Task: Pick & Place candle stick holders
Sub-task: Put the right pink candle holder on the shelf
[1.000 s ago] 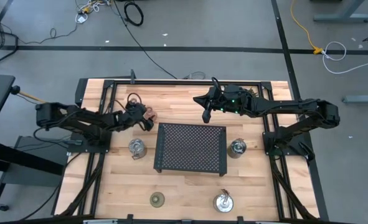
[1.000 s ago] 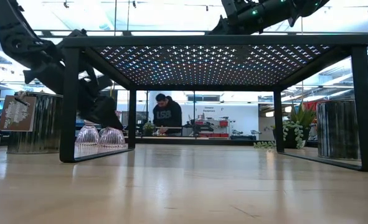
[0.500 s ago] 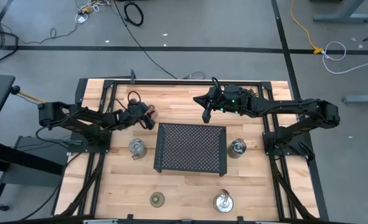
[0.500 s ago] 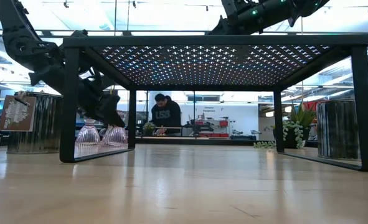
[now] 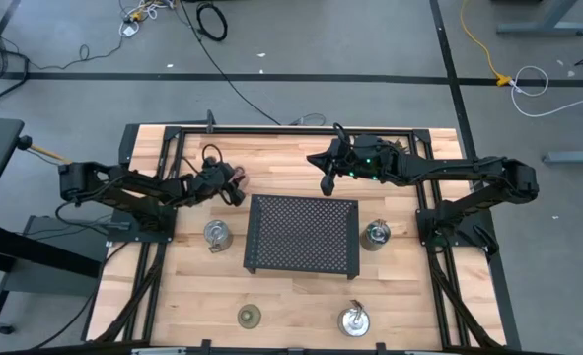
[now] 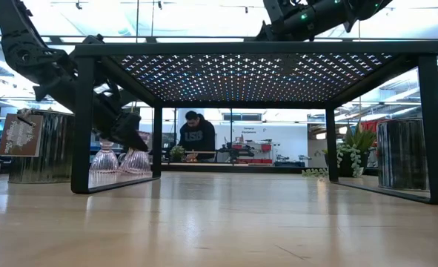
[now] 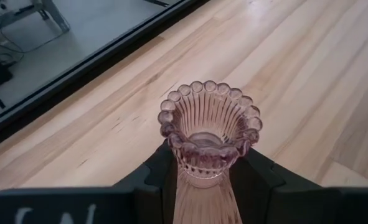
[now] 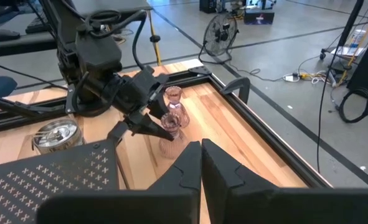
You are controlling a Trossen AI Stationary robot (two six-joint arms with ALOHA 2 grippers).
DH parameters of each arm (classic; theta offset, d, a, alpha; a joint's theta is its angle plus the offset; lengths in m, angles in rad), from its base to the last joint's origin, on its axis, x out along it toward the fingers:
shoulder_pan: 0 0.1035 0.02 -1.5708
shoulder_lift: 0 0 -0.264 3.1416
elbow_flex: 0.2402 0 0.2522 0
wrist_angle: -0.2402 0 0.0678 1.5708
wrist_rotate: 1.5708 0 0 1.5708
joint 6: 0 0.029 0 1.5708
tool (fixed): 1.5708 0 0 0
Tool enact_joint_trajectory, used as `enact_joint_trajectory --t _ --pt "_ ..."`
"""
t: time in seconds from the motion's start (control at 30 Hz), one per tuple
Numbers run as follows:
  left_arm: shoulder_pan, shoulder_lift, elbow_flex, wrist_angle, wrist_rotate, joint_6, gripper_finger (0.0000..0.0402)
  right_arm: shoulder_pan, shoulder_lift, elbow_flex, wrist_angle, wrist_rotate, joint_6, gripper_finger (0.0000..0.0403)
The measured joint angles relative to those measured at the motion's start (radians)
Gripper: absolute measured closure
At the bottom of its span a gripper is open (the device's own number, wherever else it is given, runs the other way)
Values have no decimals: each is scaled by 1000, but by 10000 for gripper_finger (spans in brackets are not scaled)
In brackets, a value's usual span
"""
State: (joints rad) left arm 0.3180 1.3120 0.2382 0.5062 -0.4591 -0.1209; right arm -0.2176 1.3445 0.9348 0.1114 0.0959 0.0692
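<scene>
On the left of the wooden counter (image 5: 291,296), the left gripper (image 5: 234,187) sits near the far edge, its jaws closed partway around the neck of one pink candle stick holder (image 7: 208,146), just under its scalloped rim; the dark fingers (image 7: 258,183) press on either side of the ribbed glass. In the right wrist view a second pink holder (image 8: 173,101) stands upright close behind the gripped one, and whether the two touch cannot be told. In the low view both pink bases are down at the counter surface. Nearer the front on that side, a silver holder (image 5: 216,234) stands just left of the black perforated tray (image 5: 303,235), which rests on its legs mid-counter with nothing on top. An olive-green holder (image 5: 249,317) stands near the front edge, left of centre, and a silver holder (image 5: 354,320) stands to its right. Another silver holder (image 5: 376,235) stands just right of the tray. The right gripper (image 5: 327,184) hangs above the counter beyond the tray's far edge, jaws fully closed and holding nothing. A small leafy plant (image 6: 350,152) shows beyond the tray's right leg in the low view.
</scene>
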Motion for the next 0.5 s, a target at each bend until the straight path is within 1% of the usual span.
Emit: enact_joint_trajectory --t 0.13,0.2,0.33,0.43,0.5 --pt "0 -57 32 -12 21 38 282 -1 0 0 -1 1 -3 389" --pt "0 -102 71 -67 24 61 282 -5 0 0 -2 1 -4 389" --pt "-3 -190 198 -346 21 85 282 -18 0 0 -10 13 -8 389" --pt "-22 -250 326 -579 11 81 282 -27 0 0 -33 67 -10 389" --pt "-48 -279 397 -685 16 74 282 -32 0 0 -47 97 -10 389"
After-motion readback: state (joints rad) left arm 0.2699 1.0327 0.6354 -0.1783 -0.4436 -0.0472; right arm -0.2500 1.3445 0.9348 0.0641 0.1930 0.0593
